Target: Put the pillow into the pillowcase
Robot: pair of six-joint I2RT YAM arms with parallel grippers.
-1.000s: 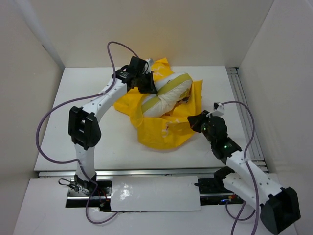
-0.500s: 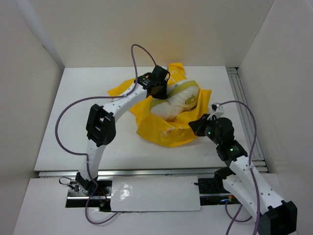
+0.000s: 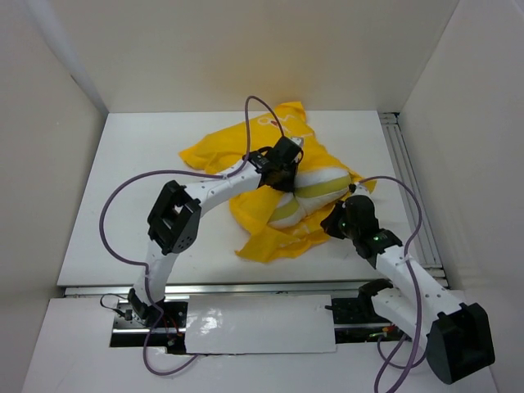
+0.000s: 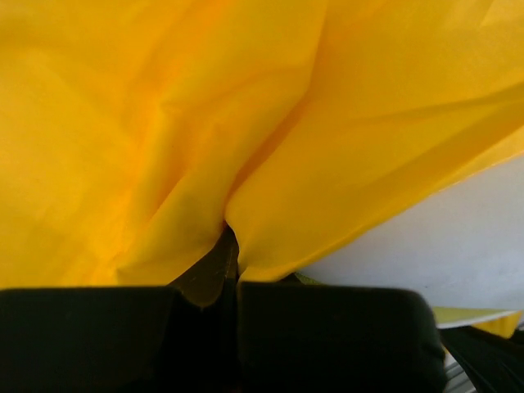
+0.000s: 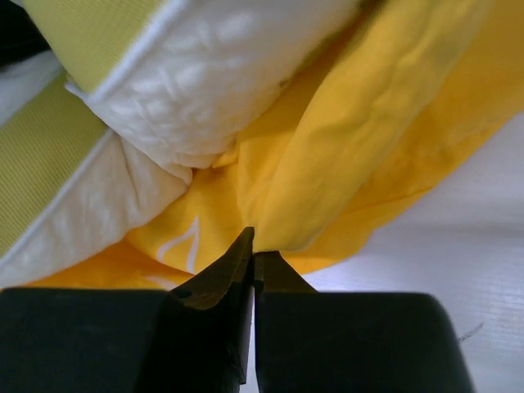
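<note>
Resting folded on the crumpled pillowcase [image 3: 221, 151], the pillow [image 3: 325, 178] lies mostly uncovered.

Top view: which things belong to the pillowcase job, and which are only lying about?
Job: pillow; pillowcase; left fingers, shut on the pillowcase; right fingers, also pinching it.
Only there: table; purple cables; metal rail at the table's right edge.

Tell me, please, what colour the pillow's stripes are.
Pale yellow-green stripes on white pillow; right wrist view.

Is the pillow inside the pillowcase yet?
Not fully: much of the pillow lies bare on the crumpled pillowcase; cannot tell if any is inside.
</note>
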